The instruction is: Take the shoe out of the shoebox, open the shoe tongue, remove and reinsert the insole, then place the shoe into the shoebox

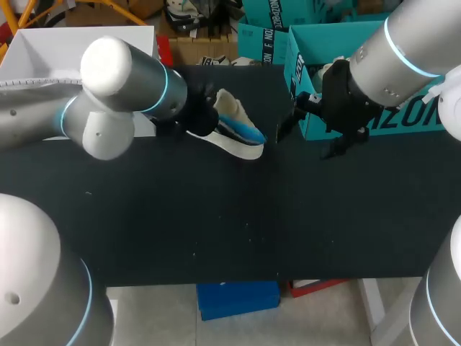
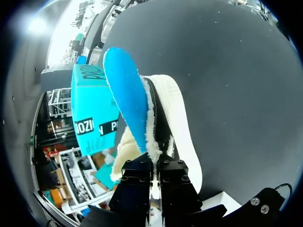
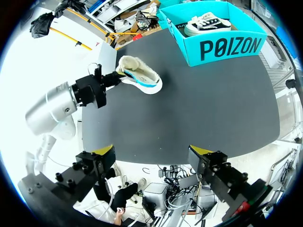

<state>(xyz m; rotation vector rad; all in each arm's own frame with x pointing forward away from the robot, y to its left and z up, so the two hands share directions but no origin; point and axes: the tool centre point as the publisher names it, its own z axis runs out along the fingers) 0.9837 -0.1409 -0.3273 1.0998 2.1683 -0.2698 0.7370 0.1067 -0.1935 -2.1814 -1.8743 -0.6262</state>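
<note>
Left claw (image 2: pixel 154 166) is closed, apparently pinching the blue insole in the cream fleece-lined shoe (image 2: pixel 179 113), though its tips are hidden. The shoe's long axis, with its bright blue insole (image 2: pixel 125 94), runs straight out from that claw towards the teal cardboard shoebox (image 1: pixel 374 122). Right claw (image 3: pixel 152 156) hangs wide open and empty, well apart from the shoe, so the left arm is nearer; the black surface (image 1: pixel 216 231) between shoe and box looks roomy enough for an approach.

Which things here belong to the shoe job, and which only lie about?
For the job:
shoe
blue insole in it
teal shoebox

Lying about:
black-and-white sneaker inside the shoebox
white box at the table's left
</note>
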